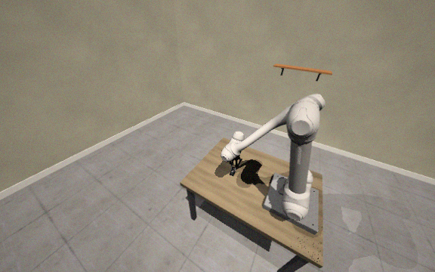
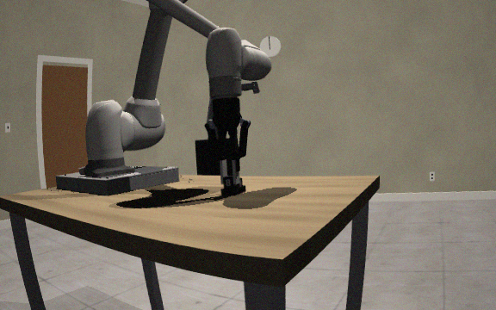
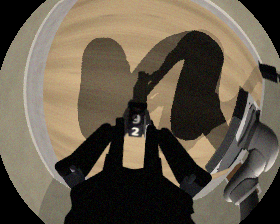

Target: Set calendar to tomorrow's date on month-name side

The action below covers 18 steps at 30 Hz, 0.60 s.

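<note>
Your wrist view shows 9 and 2 on the calendar [image 1: 232, 173] [image 2: 238, 189] [image 3: 138, 107] at the narrow-set gripper [image 1: 234, 168] [image 2: 230, 174] [image 3: 136, 115], grip unclear, while your exterior view places it on the table [image 1: 217, 189] [image 2: 274, 228] [image 3: 106, 22].

A wood look is given to the table top [image 1: 217, 185] [image 2: 248, 228] [image 3: 106, 25] by pale, streaked grain, and its surface is seen as smooth and mostly matt. The robot arm [image 1: 300, 121] [image 2: 224, 52] [image 3: 263, 142] is finished in smooth white, like painted metal or plastic, with soft highlights. A flat grey, metal-like finish is shown by the base plate [image 1: 313, 227] [image 2: 76, 184]. The gripper [image 1: 233, 166] [image 2: 232, 185] [image 3: 136, 115] is surfaced in dark, matt material. Dull, mottled grey tiles, stone-like in look, are seen on the floor [image 1: 108, 204] [image 2: 424, 254]. The walls [image 1: 127, 57] [image 2: 360, 108] are covered in matt, faintly blotched paint.
</note>
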Available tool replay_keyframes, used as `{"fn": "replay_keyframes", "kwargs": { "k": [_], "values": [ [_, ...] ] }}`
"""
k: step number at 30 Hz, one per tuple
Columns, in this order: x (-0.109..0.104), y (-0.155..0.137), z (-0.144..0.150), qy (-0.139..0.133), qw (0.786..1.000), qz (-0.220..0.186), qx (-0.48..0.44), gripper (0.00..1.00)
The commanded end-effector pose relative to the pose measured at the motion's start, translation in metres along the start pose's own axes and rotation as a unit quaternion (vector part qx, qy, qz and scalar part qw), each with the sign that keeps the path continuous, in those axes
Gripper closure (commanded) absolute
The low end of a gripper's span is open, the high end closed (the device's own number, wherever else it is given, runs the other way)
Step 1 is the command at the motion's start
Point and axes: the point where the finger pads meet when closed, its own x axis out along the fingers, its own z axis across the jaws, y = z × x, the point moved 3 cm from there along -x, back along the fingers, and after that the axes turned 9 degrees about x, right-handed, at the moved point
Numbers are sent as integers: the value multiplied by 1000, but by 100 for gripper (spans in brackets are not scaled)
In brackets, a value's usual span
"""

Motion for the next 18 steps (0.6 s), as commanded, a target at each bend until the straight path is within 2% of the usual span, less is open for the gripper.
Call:
{"fn": "replay_keyframes", "kwargs": {
  "k": [1, 18],
  "values": [
    [1, 0, 0, 0, 1000, 0, 0, 84],
    [7, 0, 0, 0, 1000, 0, 0, 84]
  ]
}}
